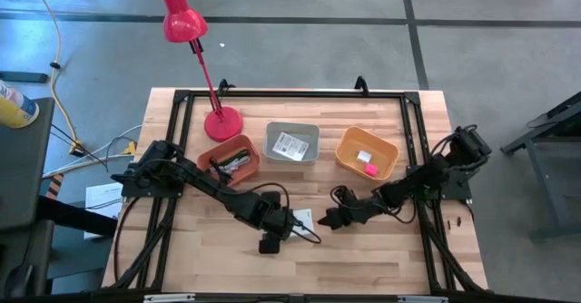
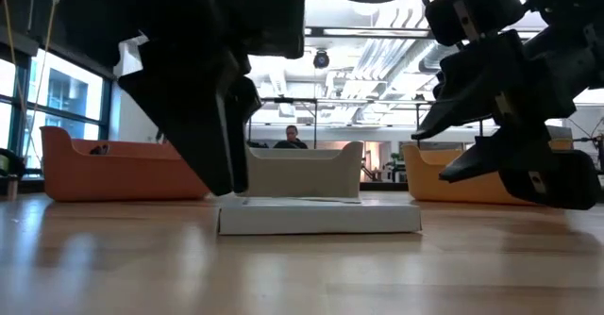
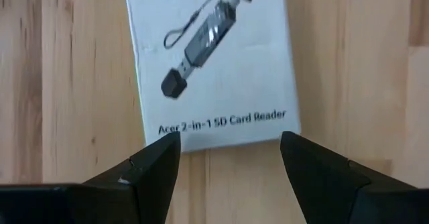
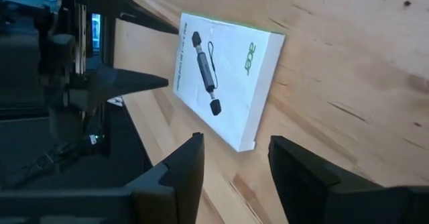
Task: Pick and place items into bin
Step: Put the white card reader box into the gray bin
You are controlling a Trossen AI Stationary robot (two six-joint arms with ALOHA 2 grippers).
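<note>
- My left claw (image 1: 270, 245) hangs spread wide over the near edge of a white card-reader box (image 3: 211, 63) lying flat on the worktop (image 1: 381, 249).
- My right claw (image 4: 231, 163) is parted too, empty, just beside the box on its other side.
- Behind stand three bins: an orange bin (image 1: 229, 161), a grey bin (image 1: 291, 143) holding a white packet (image 1: 289, 145), and a yellow bin (image 1: 366, 152) with a pink block (image 1: 370, 169).
</note>
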